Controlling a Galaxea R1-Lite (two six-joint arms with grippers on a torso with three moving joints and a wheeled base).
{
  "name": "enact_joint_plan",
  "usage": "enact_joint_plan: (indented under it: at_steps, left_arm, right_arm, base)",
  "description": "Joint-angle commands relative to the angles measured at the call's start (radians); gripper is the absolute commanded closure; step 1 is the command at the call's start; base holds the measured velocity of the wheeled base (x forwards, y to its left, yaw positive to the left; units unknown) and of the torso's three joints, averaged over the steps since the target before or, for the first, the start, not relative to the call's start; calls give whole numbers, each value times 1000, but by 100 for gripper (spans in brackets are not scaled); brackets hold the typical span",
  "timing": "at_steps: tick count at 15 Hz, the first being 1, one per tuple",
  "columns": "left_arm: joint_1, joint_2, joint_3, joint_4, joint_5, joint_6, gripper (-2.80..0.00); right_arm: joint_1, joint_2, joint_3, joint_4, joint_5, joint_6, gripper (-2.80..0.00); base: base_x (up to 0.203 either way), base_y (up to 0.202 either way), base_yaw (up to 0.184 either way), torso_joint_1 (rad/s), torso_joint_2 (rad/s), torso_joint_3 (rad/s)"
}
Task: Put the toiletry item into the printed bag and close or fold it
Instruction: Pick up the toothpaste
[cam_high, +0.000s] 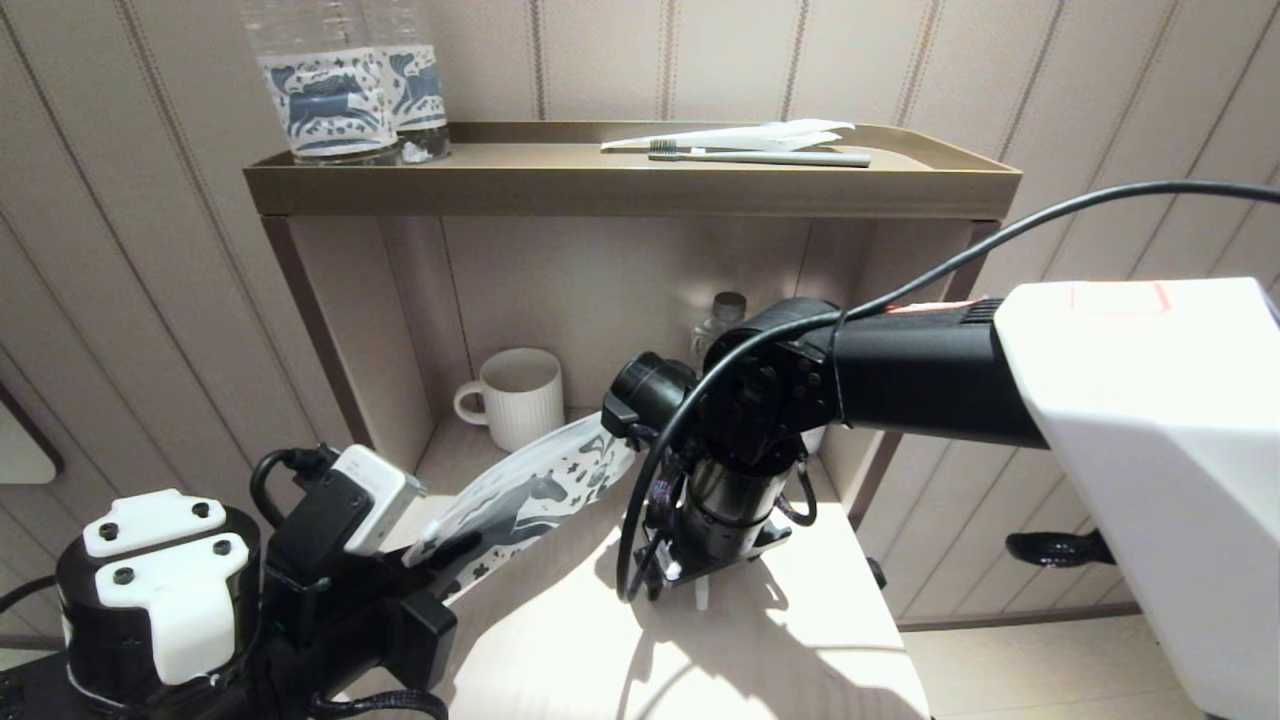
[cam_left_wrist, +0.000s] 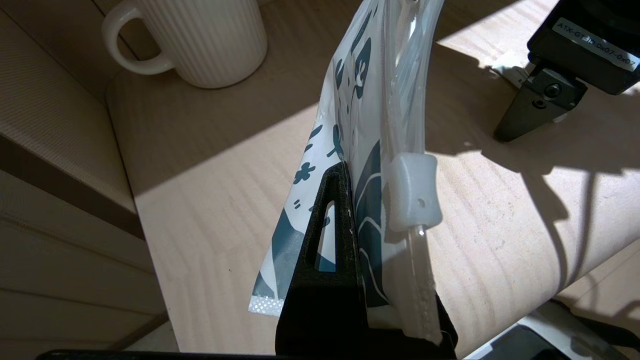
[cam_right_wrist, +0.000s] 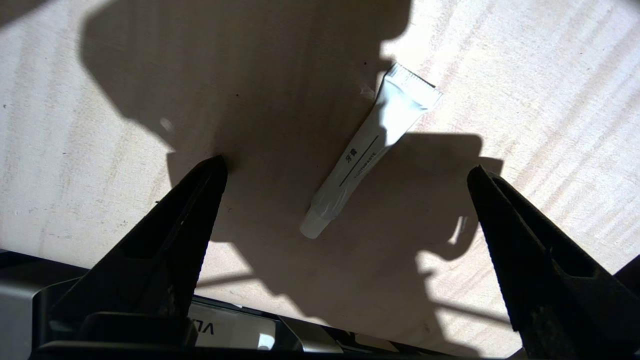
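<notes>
The printed bag (cam_high: 530, 495) (cam_left_wrist: 360, 100), a white pouch with a dark blue horse and flowers, is held up on edge above the pale wooden table. My left gripper (cam_high: 440, 560) (cam_left_wrist: 360, 200) is shut on its lower end, beside the white zip slider (cam_left_wrist: 414, 192). The toiletry item in view is a small white toothpaste tube (cam_right_wrist: 367, 155), lying flat on the table. My right gripper (cam_high: 700, 585) (cam_right_wrist: 347, 167) hangs just above it, pointing down, open wide. The tube's capped end lies between the two fingers, touching neither.
A ribbed white mug (cam_high: 520, 395) (cam_left_wrist: 205, 40) and a small capped bottle (cam_high: 722, 315) stand in the shelf niche behind. The top shelf holds two horse-label bottles (cam_high: 345, 85), a grey-green toothbrush (cam_high: 760, 157) and a white wrapper (cam_high: 740, 135). The table edge (cam_high: 900, 660) runs on the right.
</notes>
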Motion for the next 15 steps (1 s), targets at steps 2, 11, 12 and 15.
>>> enact_joint_plan:
  at_steps: [2, 11, 12, 15]
  left_arm:
    - [-1, -2, 5, -7, 2, 1, 0]
    - [-17, -2, 7, -7, 2, 2, 0]
    - [-19, -5, 8, -7, 2, 1, 0]
    - [-22, -10, 8, -7, 2, 3, 0]
  right_arm:
    - [-4, -4, 0, 4, 0, 24, 0]
    - [-1, -13, 19, 8, -6, 30, 0]
    - [1, -11, 20, 8, -6, 30, 0]
    - [4, -25, 8, 7, -8, 29, 0]
  base:
    - [0, 0, 0, 0, 0, 0]
    - [0, 0, 0, 0, 0, 0]
    - [0, 0, 0, 0, 0, 0]
    - [0, 0, 0, 0, 0, 0]
